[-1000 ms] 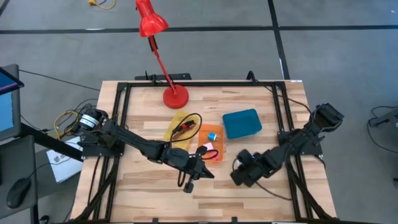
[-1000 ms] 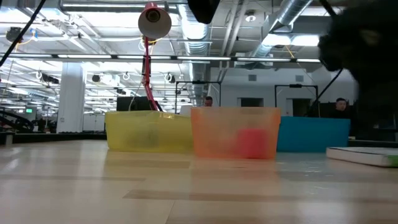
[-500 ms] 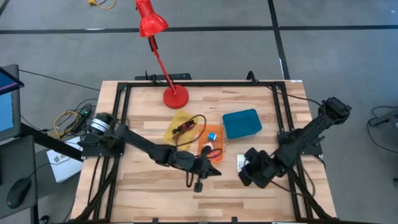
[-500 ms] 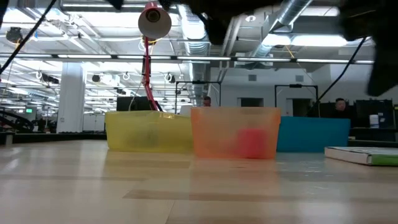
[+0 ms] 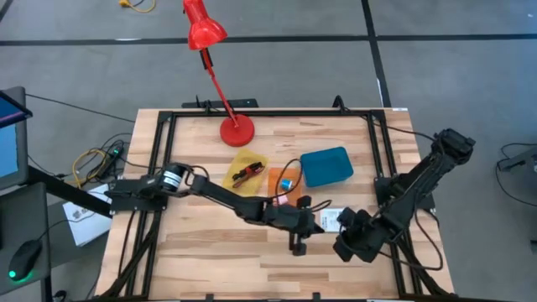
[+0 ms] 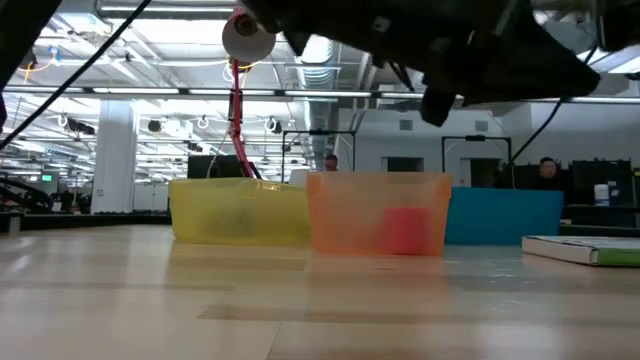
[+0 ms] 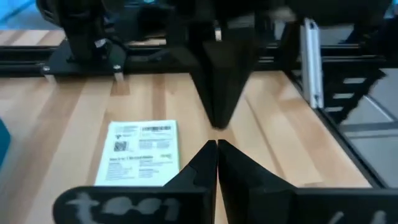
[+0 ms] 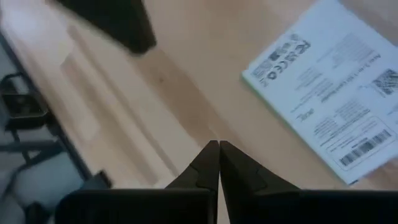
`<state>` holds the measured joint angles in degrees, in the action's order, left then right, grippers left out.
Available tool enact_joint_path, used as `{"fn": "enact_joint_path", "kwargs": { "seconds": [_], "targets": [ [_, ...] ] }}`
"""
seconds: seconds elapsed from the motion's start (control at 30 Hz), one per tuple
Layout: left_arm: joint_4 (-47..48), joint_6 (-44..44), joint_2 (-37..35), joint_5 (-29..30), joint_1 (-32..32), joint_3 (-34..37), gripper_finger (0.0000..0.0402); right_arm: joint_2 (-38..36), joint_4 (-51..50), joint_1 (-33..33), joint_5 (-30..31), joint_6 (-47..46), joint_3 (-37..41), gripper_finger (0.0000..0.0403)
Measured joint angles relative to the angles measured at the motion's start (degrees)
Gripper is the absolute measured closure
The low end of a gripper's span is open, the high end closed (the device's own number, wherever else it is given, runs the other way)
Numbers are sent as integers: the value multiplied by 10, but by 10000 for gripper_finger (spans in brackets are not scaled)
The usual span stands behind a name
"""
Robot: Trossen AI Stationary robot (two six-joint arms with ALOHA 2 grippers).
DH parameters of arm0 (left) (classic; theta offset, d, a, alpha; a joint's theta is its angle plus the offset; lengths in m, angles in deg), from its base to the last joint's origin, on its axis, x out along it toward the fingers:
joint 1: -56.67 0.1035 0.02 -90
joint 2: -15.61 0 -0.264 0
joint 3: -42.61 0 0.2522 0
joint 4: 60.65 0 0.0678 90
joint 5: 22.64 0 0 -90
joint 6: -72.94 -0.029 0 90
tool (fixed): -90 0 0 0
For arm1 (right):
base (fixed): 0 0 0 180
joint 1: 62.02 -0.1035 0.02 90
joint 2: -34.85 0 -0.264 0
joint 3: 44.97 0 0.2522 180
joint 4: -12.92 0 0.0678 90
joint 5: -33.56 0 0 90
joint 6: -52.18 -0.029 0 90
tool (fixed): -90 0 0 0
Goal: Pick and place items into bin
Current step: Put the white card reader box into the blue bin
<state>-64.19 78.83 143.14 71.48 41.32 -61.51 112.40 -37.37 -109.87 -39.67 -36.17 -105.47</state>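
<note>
The flat white printed packet (image 5: 331, 220) lies flat on the wood near the table's right side; it also shows in the left wrist view (image 7: 140, 153), the right wrist view (image 8: 333, 106) and the low view (image 6: 585, 249). My left gripper (image 5: 312, 228) hangs shut above the table just left of the packet, with nothing between its fingers (image 7: 217, 147). My right gripper (image 5: 342, 245) is shut too (image 8: 218, 147), on the packet's near-right side, holding nothing. A blue cube (image 5: 287, 181) and a pink item (image 6: 405, 230) sit in the orange bin (image 5: 277, 178). A black-and-red cable bundle (image 5: 244, 174) lies in the yellow bin (image 5: 248, 161).
A blue bin (image 5: 326, 166) stands beside the orange one, right of it. A red desk lamp (image 5: 236, 130) stands on its round base at the far edge. A black frame (image 5: 382, 147) borders the table. Bare wood spreads along the near side (image 5: 210, 252).
My left gripper has swept toward the table's right, along the near side of the bins, and now hangs beside the packet. My right gripper has drawn back toward the right and near edge, uncovering the white packet. Both stayed shut.
</note>
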Motion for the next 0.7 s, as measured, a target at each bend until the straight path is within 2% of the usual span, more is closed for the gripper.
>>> {"fn": "enact_joint_path", "kwargs": {
  "seconds": [0.17,0.33,0.47,0.7],
  "targets": [
    [74,-2,23,12,3,-44,402,20,-1,16,-92,23,0,400],
    [97,-4,21,13,13,-51,402,39,-39,21,-92,28,0,402],
    [99,14,21,14,26,-50,402,41,-79,4,-96,-5,0,402],
    [104,14,21,12,37,-50,402,43,-170,-40,-83,-145,2,402]
  ]
}}
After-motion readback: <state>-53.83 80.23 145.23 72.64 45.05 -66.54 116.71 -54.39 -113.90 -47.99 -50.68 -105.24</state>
